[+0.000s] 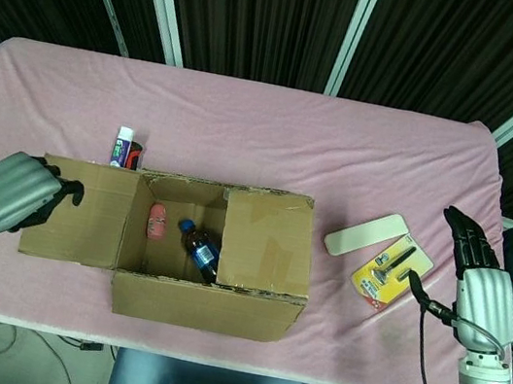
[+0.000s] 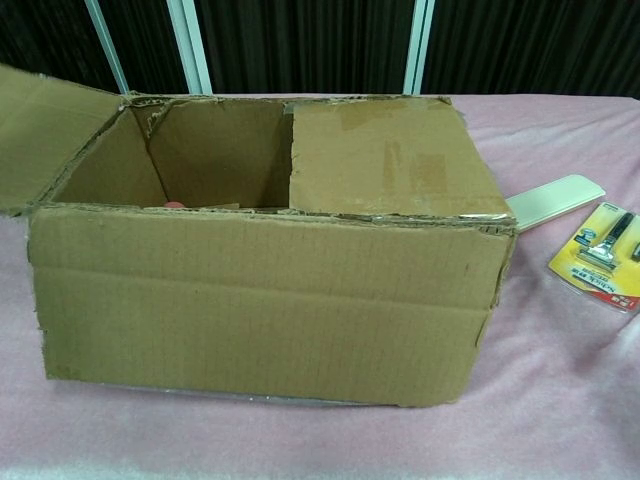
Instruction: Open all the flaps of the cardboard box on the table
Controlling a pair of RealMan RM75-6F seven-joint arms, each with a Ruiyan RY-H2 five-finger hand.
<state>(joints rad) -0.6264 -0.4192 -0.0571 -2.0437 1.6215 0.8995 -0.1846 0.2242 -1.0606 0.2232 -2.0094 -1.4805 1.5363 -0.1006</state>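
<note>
- The cardboard box (image 1: 215,254) sits on the pink table (image 1: 276,136) a little toward 6 o'clock of the table's middle, in the head view.
- Its left flap (image 1: 78,211) is folded out toward 9 o'clock and lies nearly level beside the box.
- The right flap (image 1: 266,243) lies flat across the right half of the opening, closed.
- Inside the open half lie a dark bottle (image 1: 199,250) and a small pink item (image 1: 156,220).
- The left hand (image 1: 9,190) is at the outer edge of the left flap, at 9 o'clock of the box. Its fingers are curled inward; I cannot tell whether the dark fingertips pinch the flap's edge or merely touch it.
- The right hand (image 1: 478,279) is well apart from the box, at 3 o'clock near the table edge. Its fingers are straight and close together and it holds nothing.
- Between that hand and the box lie a white flat case (image 1: 366,234) and a yellow blister pack (image 1: 392,276).
- A small tube (image 1: 122,146) stands just beyond the left flap, at 11 o'clock of the box.
- Judgement: the corrugated board looks light and stiff, hinging only along its crease. The edges are ragged and would tear if pinched hard.
- The closed flap is probably best taken at its free edge over the middle of the opening, fingertips hooked under and swept toward 3 o'clock.
- A box this light may slide when pulled.
</note>
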